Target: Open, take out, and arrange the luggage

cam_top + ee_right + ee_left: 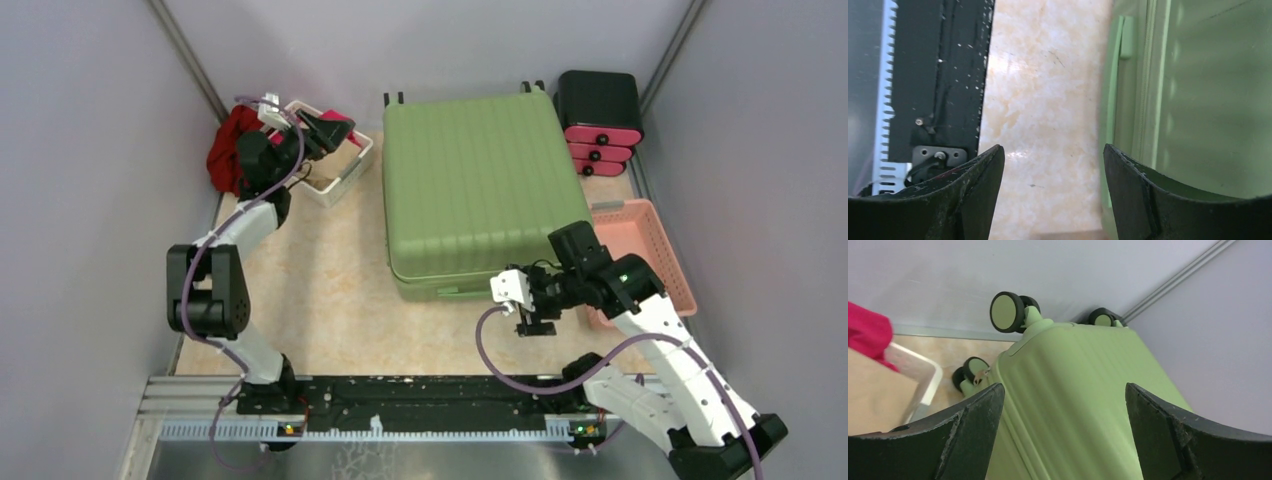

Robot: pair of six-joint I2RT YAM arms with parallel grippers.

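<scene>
Marbled tabletop, ribbed green luggage.

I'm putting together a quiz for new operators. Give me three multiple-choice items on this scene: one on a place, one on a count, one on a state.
1. Where does the pink basket lie relative to the suitcase?
A. on its left
B. on its right
C. on top of it

2. How many pink drawer fronts show on the black box?
A. one
B. three
C. five

3. What state is the suitcase in?
A. shut, lying flat
B. open, lining showing
C. standing upright on its wheels

Answers:
1 B: in the top view the pink basket sits beside the suitcase's right edge.
2 B: three pink fronts are stacked on the black box.
3 A: the ribbed shell faces up and no lining shows.
</scene>
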